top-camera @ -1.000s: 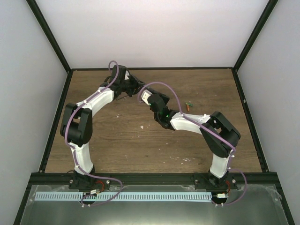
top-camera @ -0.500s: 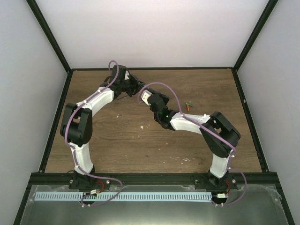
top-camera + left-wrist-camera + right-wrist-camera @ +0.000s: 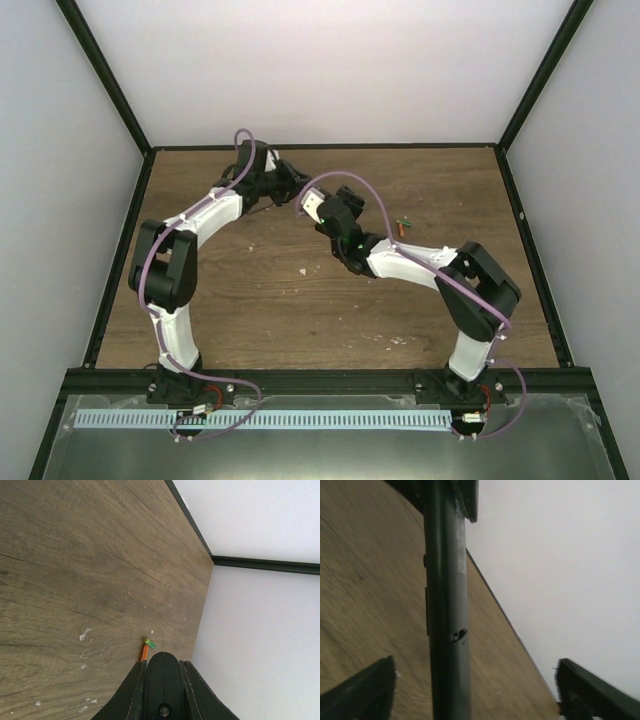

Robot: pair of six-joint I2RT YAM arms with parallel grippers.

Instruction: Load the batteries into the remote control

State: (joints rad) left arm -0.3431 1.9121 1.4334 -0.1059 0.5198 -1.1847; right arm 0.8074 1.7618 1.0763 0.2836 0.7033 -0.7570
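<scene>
Your left fingers are clamped on the remote control; your right fingers stand spread wide, one either side of it.

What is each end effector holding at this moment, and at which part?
The left end effector appears to grip the remote control at one end. The right end effector is open, its fingers apart from the remote, and holds nothing.

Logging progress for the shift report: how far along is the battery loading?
Done: no battery looks loaded yet. In hand: the left gripper is shut on the remote control, whose long body hangs between the open fingers of the right gripper. Left: the batteries lie on the table, to be picked up and inserted.
</scene>
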